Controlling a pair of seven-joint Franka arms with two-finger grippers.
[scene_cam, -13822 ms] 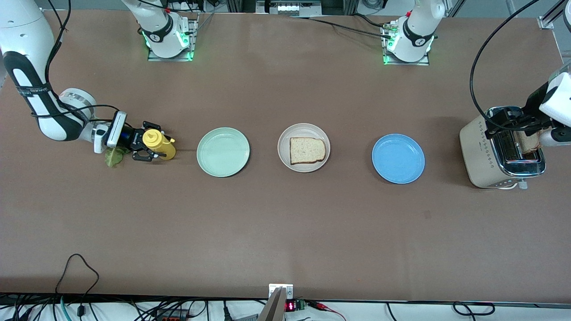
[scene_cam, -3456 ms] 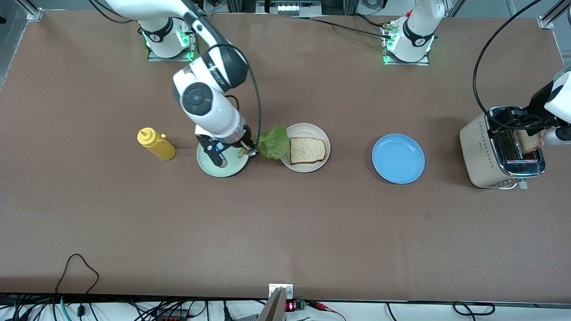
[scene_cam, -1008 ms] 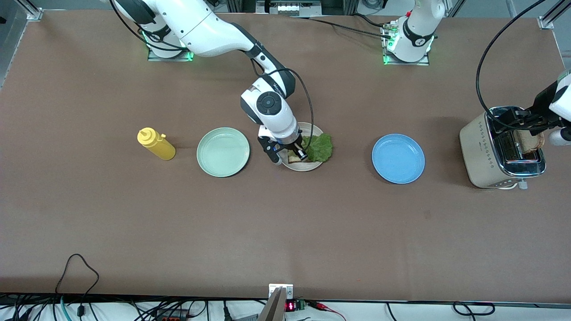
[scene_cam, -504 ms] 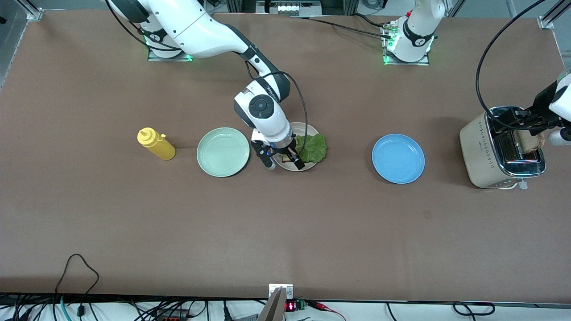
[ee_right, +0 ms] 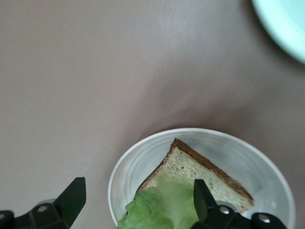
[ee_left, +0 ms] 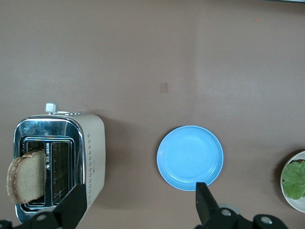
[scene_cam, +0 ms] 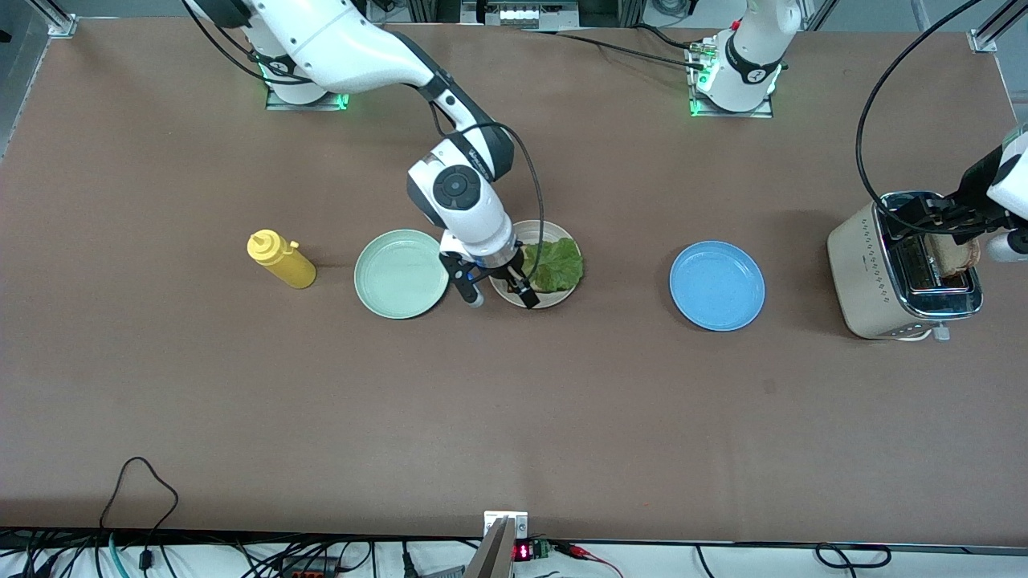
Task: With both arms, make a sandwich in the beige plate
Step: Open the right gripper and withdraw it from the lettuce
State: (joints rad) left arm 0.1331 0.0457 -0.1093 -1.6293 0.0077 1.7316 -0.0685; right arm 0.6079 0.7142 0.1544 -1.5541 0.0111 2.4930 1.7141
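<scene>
The beige plate (scene_cam: 554, 302) (ee_right: 123, 167) sits mid-table and holds one toast slice (ee_right: 206, 167) with a ruffled green lettuce leaf (scene_cam: 554, 265) (ee_right: 162, 208) lying on it. My right gripper (scene_cam: 499, 294) (ee_right: 138, 186) hangs open just above the plate's edge on the mint green plate's side, nothing between its fingers. A second toast slice (scene_cam: 957, 255) (ee_left: 26, 176) stands in the toaster's slot. My left gripper (scene_cam: 923, 218) (ee_left: 140, 191) hovers open over the toaster, holding nothing.
A mint green plate (scene_cam: 401, 274) (ee_right: 286, 24) lies beside the beige plate toward the right arm's end, a yellow squeeze bottle (scene_cam: 281, 258) past it. A blue plate (scene_cam: 716, 286) (ee_left: 189, 157) lies between the beige plate and the cream toaster (scene_cam: 879, 277) (ee_left: 90, 157).
My right gripper has opened and let go of the lettuce, which now rests on the toast. That gripper has drawn back toward the mint green plate. The left arm has not moved.
</scene>
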